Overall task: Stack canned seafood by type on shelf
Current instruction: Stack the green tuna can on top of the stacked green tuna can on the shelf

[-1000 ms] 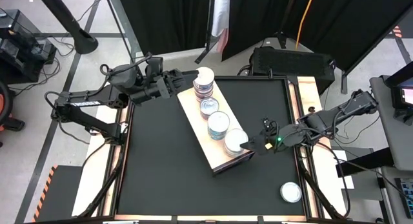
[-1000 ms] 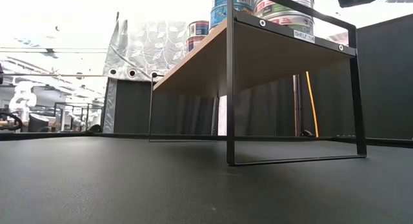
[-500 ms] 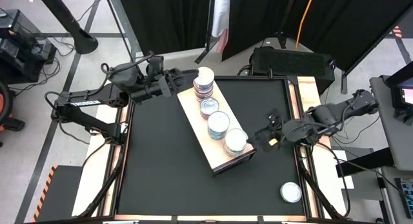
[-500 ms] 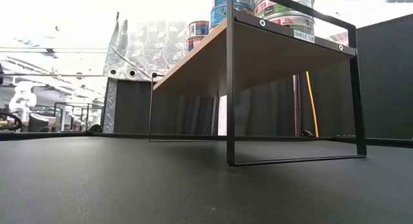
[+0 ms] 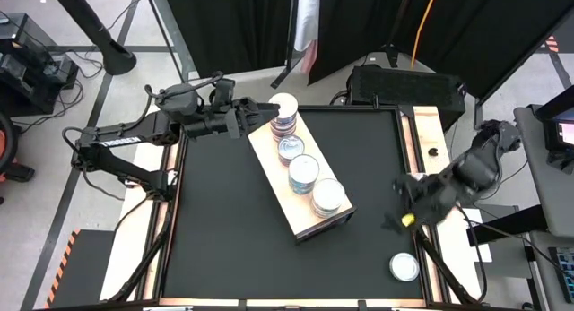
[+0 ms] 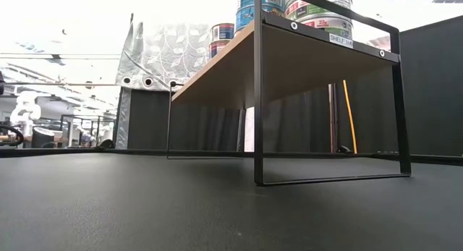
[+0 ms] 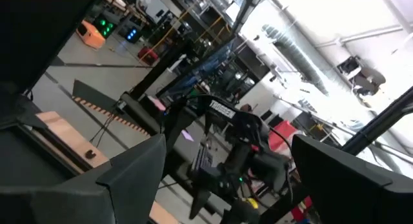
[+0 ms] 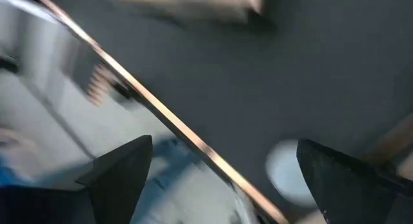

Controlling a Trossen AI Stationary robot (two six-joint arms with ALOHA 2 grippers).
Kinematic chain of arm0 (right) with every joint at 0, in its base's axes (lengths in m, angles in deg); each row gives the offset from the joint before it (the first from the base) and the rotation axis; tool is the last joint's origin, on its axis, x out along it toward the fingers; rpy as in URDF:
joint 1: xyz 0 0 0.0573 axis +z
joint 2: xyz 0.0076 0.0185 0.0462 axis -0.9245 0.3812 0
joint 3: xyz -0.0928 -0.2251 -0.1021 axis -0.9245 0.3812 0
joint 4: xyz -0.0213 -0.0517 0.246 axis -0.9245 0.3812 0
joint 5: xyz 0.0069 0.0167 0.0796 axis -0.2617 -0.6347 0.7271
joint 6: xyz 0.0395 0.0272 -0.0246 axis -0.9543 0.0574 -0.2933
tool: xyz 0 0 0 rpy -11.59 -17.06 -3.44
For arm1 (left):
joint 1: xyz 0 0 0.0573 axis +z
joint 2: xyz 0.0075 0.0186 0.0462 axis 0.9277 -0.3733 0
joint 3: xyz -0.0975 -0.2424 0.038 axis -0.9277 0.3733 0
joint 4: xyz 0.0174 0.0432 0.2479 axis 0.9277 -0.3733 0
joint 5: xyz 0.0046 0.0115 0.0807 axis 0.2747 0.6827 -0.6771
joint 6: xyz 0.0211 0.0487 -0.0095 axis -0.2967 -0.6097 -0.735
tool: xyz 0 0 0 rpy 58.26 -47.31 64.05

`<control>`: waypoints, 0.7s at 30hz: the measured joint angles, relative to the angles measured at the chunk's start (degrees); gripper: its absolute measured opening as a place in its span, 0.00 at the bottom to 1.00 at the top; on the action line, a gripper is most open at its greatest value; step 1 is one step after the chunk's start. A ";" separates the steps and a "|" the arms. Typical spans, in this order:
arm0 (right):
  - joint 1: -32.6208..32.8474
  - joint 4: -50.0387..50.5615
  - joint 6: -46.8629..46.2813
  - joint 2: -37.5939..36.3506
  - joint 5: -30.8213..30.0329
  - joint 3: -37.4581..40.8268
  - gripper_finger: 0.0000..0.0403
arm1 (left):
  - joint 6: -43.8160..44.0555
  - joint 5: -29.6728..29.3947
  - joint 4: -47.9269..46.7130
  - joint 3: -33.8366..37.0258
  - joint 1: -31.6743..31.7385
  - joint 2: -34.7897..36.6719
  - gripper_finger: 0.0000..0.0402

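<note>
High view: tins (image 5: 305, 174) on shelf (image 5: 269, 157).

1. The shelf (image 5: 272, 159), a long pale wood board on a thin black wire frame, stood diagonally across the black counter (image 5: 224, 230), raised above its surface on slim legs.
2. Four stacks of canned seafood (image 5: 304, 172) lined the board in a row: short round tins with silvery or white tops, some showing blue-teal and pinkish-red side labels in the low view.
3. The stack at the far end (image 5: 283, 114) carried a white top and stood upright near the board's upper corner.
4. A single tin (image 5: 404, 267) with a pale top sat alone on the counter near its front right corner, well apart from the shelf.
</note>
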 joint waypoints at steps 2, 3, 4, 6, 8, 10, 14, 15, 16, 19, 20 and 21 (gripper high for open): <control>3.66 3.08 -4.30 2.05 3.76 0.02 0.93 | -0.02 1.25 -0.76 0.00 0.30 0.25 0.83; 5.22 4.20 -6.45 2.87 5.13 0.02 0.93 | -0.12 1.73 -0.93 0.00 0.43 0.38 0.83; 6.88 5.37 -8.77 3.73 5.91 0.02 0.93 | -0.26 2.12 -1.05 -0.01 0.55 0.47 0.83; 9.37 7.70 -14.27 5.35 5.90 0.02 0.93 | -0.53 3.08 -2.02 -0.04 0.59 0.53 0.83; 11.08 10.73 -18.98 7.13 6.06 0.02 0.92 | -0.61 3.57 -3.22 -0.04 0.60 0.42 0.83; 12.21 12.05 -21.55 9.00 7.07 0.29 0.87 | -1.35 4.47 -4.07 -0.02 0.60 0.40 0.83; 13.84 7.48 -23.06 11.16 7.40 5.11 0.73 | -1.73 5.01 -5.57 -0.02 0.56 0.46 0.83; 14.11 5.38 -23.16 11.61 7.40 6.85 0.69 | -1.99 5.01 -5.76 -0.02 0.56 0.42 0.83; 14.37 3.09 -23.13 12.07 7.42 8.86 0.64 | -2.11 5.01 -5.80 0.00 0.56 0.42 0.83; 14.71 -5.79 -22.21 12.60 10.21 15.69 0.48 | -1.89 5.01 -5.56 0.00 0.56 0.88 0.83; 14.66 -8.48 -22.00 12.58 11.88 17.88 0.43 | -1.75 5.02 -5.43 -0.02 0.56 0.94 0.83; 14.65 -11.02 -21.99 12.55 13.46 20.08 0.37 | -1.64 5.01 -5.44 -0.02 0.49 1.00 0.83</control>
